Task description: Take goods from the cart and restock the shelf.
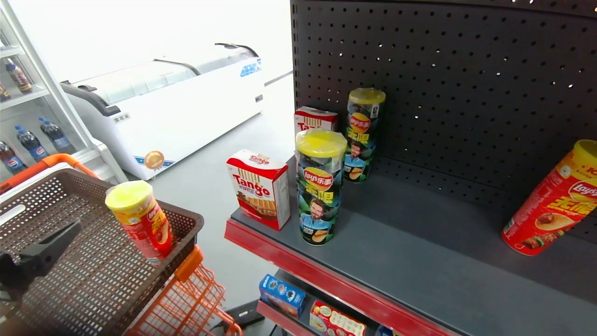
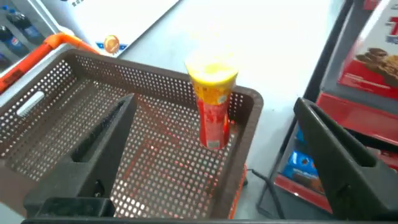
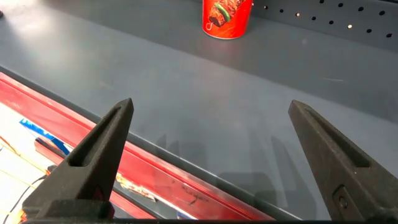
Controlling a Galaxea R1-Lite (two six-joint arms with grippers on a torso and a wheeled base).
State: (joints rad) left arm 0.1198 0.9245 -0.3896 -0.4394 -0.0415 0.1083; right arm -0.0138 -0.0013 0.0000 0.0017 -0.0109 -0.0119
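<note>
One dark grey shelf (image 1: 419, 261) with a red front edge is taking up the robot's right side, backed by a black pegboard (image 1: 466, 70). At its left end two wafer boxes are standing upright, one (image 1: 259, 189) at the front corner and one (image 1: 315, 120) farther back. Just beside them two dark green chip cans with yellow lids are standing, the front can (image 1: 320, 186) near the edge and the back can (image 1: 364, 135) close to the pegboard. Well apart, at the right, a red chip can (image 1: 555, 200) is standing upright. Below, a lower shelf is carrying a blue packet (image 1: 282, 294) and a red packet (image 1: 336, 322).

Across the grey floor a white chest freezer (image 1: 177, 107) is sitting, and a glass cooler (image 1: 46, 98) beside it is holding cola bottles (image 1: 28, 142).

On the robot's left, the cart's brown perforated basket (image 1: 186, 219) is resting on an orange frame. Inside it a red can (image 1: 140, 219) with a yellow lid is standing upright against the corner nearest the shelf.

Over the basket the left pincer (image 2: 214, 104) is hanging released, its fingers spread wide and apart from the red can. Above the bare shelf board the right pincer (image 3: 209, 107) is hovering, likewise released and grasping nothing.
</note>
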